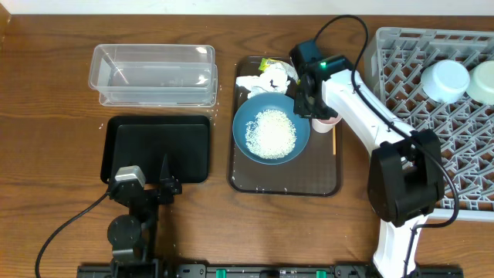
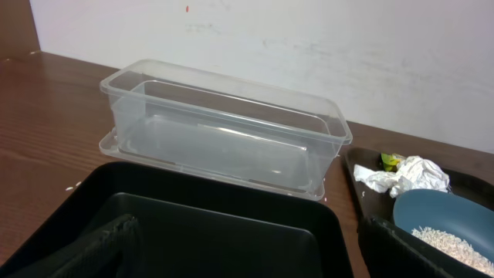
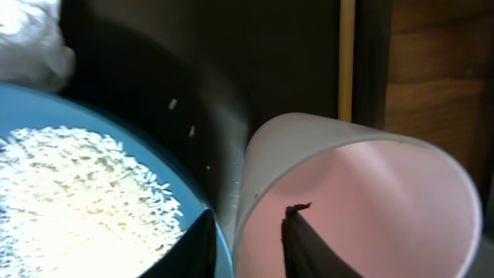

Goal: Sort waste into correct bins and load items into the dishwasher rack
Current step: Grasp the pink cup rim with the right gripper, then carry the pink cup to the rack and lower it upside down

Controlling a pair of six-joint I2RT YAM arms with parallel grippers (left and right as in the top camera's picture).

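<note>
My right claw (image 3: 248, 228) pinches the pink cup (image 3: 363, 193) wall, just beside the blue dish (image 1: 239, 123); I should lift straight so no rice (image 3: 69, 201) spills. Left claw (image 2: 247, 259) wide open, empty

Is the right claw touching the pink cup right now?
Cannot tell. In the right wrist view the right claw straddles the wall of the pink cup, but neither contact nor a gap shows plainly.
</note>
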